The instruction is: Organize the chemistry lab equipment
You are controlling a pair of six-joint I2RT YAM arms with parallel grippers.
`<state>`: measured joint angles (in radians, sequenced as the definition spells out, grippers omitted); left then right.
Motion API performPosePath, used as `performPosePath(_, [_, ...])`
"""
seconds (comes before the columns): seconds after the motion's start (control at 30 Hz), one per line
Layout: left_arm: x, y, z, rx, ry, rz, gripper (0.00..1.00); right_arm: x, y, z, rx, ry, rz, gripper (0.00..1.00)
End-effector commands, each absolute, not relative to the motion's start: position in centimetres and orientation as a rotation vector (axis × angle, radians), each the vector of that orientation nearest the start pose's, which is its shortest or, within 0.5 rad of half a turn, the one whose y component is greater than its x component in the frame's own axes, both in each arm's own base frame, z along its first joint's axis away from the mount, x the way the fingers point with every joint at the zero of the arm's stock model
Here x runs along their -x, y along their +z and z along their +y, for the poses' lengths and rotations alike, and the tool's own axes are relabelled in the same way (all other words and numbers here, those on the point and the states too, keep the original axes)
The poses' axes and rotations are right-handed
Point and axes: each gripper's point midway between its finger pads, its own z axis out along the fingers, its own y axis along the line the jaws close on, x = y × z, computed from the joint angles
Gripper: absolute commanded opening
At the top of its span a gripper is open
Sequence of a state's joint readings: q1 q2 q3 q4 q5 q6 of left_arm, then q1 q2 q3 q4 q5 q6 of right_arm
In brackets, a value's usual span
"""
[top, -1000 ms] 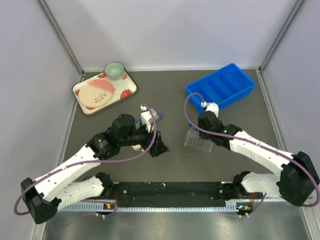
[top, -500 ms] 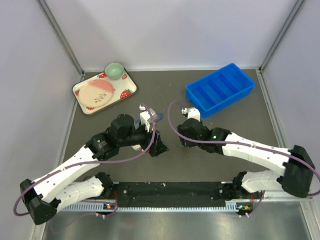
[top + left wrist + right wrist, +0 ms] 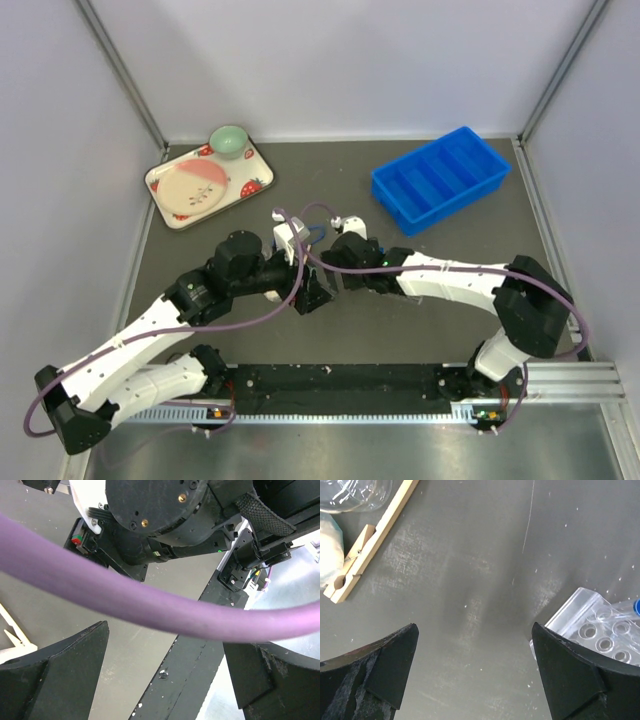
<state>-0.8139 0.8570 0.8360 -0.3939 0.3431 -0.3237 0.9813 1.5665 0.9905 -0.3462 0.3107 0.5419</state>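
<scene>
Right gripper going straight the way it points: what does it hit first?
Probably bare table: the open right gripper frames only tabletop, with the wooden clamp off to one side and the clear tube rack to the other.

Bare counter (image 3: 485, 570) lies under the right end effector (image 3: 474, 630), between a wooden clamp (image 3: 374, 540) and a clear tube rack (image 3: 600, 630) standing apart.

Left tool (image 3: 165, 675) and right tool (image 3: 475, 670) both gape wide.

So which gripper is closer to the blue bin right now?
Right. The right gripper hangs mid-table, front-left of the blue bin; the left gripper sits beyond it, further left.
</scene>
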Motion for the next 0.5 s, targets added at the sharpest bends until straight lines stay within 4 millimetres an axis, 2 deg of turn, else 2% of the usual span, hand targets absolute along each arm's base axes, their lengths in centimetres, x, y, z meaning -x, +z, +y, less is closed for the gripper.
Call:
performPosePath(0.0, [-14.8,24.2,-26.0,-0.728,-1.05,1.971,0.99,-25.3,8.9,31.9,0.377,0.383,2.37,0.97])
performPosePath(0.47, [-14.7,24.4,-26.1,-0.726,-1.064,1.968,0.99,-24.0,6.2,30.6,0.336,0.388,2.44,0.99])
